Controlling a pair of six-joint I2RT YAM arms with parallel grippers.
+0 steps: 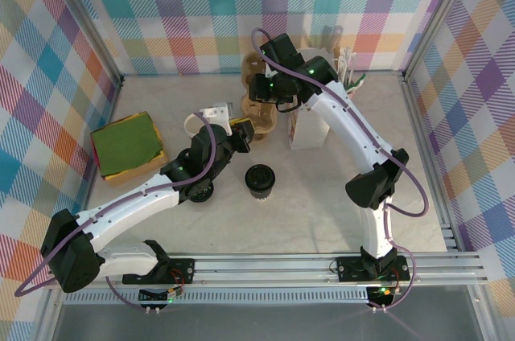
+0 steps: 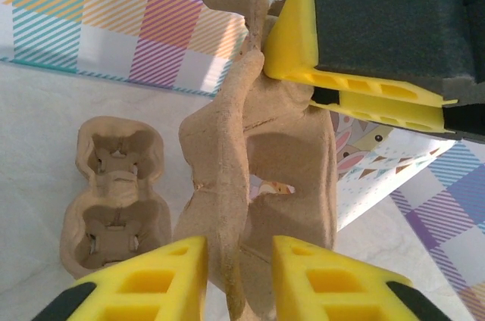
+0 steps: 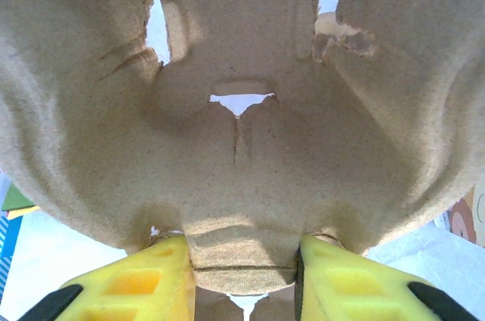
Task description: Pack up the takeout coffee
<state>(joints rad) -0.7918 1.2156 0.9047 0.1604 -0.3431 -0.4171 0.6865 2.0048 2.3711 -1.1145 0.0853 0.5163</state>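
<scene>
right jaws clenched on one pulp carrier (image 2: 227, 154), left jaws opening around its edge | takeout coffee (image 1: 260, 180) upright, lidded, on tabletop (image 1: 322, 196) at carrier's 6 o'clock | we judge a pull could tear the pulp, or the left arm (image 1: 137, 196) swinging back could topple the cup

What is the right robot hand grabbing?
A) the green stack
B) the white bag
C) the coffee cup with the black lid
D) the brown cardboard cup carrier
D: the right gripper has its yellow fingers closed on the cardboard cup carrier and the left gripper's are parted around its edge, while the takeout coffee stands alone on the table.
</scene>
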